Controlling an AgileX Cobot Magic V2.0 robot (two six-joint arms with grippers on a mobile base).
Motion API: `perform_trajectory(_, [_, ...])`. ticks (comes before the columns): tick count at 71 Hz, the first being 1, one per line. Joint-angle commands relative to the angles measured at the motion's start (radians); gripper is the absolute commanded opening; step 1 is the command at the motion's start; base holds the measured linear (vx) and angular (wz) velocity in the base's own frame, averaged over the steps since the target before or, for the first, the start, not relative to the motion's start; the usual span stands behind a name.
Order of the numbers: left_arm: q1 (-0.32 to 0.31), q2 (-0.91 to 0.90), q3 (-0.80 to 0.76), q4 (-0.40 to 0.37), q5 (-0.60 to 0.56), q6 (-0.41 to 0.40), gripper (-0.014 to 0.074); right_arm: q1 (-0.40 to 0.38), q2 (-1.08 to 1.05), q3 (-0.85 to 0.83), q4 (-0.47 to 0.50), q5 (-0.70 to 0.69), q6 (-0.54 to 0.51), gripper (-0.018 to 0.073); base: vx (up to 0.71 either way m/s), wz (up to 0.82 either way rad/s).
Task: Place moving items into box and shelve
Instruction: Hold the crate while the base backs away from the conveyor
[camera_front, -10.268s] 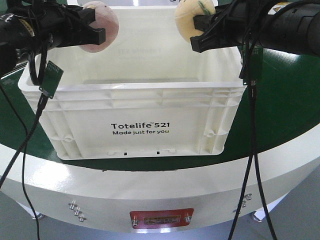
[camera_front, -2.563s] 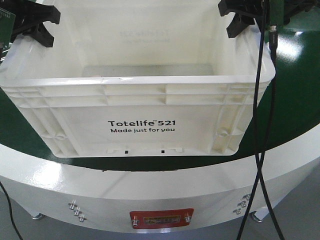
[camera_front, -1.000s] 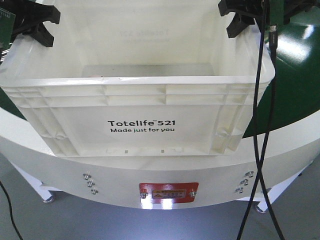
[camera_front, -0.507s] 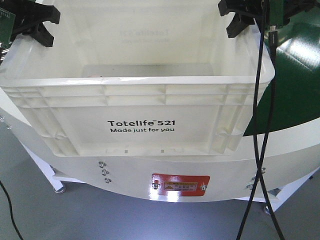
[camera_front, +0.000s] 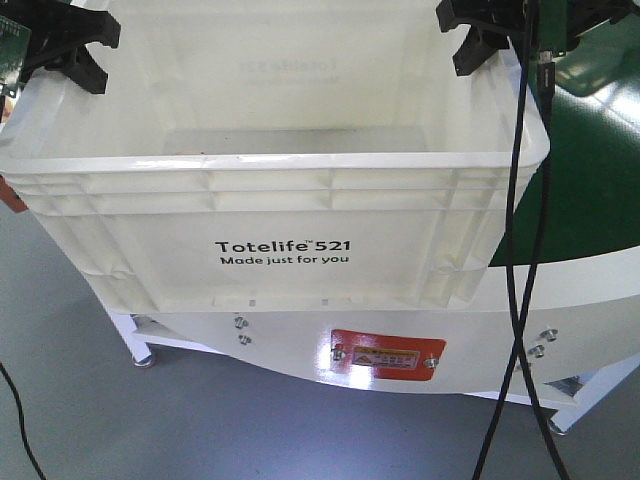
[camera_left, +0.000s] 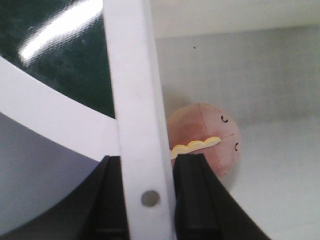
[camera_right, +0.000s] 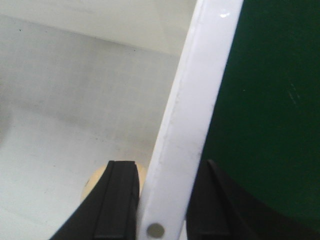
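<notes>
Resting on the bottom of the box, the pink ball lies beside the left wall and the yellowish ball peeks out by the right wall, so loading looks finished. The left hand and right hand each pinch a side wall, one finger inside and one outside. That grip is probably meant to carry the box off the green tabletop toward a shelf.

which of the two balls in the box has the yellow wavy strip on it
The pink ball, seen by the left tool clamped on the box wall. The other ball, by the right tool, is pale cream, mostly hidden.
</notes>
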Motion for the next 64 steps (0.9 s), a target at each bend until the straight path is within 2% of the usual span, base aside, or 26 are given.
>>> perform_trajectory(1, [-0.017, -0.064, -0.044, -0.148, -0.124, 0.010, -0.0017, 0.017, -0.069, -0.045, 0.165, -0.097, -0.035, -0.0012, -0.06, 0.16])
perform_trajectory(64, [-0.017, -0.064, -0.044, -0.148, -0.124, 0.010, -0.0017, 0.017, -0.069, -0.045, 0.165, -0.096, -0.035, -0.0012, -0.07, 0.27])
